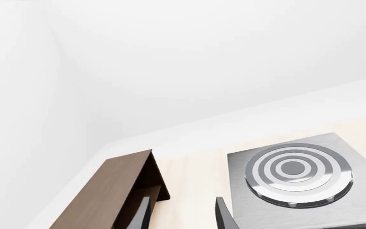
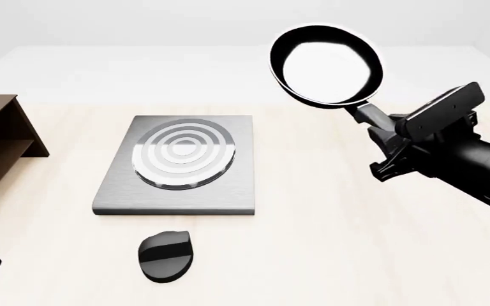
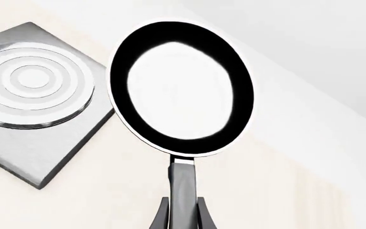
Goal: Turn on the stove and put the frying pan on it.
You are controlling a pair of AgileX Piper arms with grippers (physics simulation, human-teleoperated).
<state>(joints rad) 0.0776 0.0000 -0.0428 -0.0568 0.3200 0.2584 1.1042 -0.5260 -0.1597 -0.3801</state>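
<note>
My right gripper is clamped on the handle of the frying pan, held in the air well to the right of the stove, handle pointing back toward me.

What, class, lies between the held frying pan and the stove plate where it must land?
Nothing visible. The right pincer holds the frying pan by its handle, raised, to the right of the stove. The ringed plate is bare, and the table between them shows nothing. The knob sits nearer the arms, off that path.
</note>
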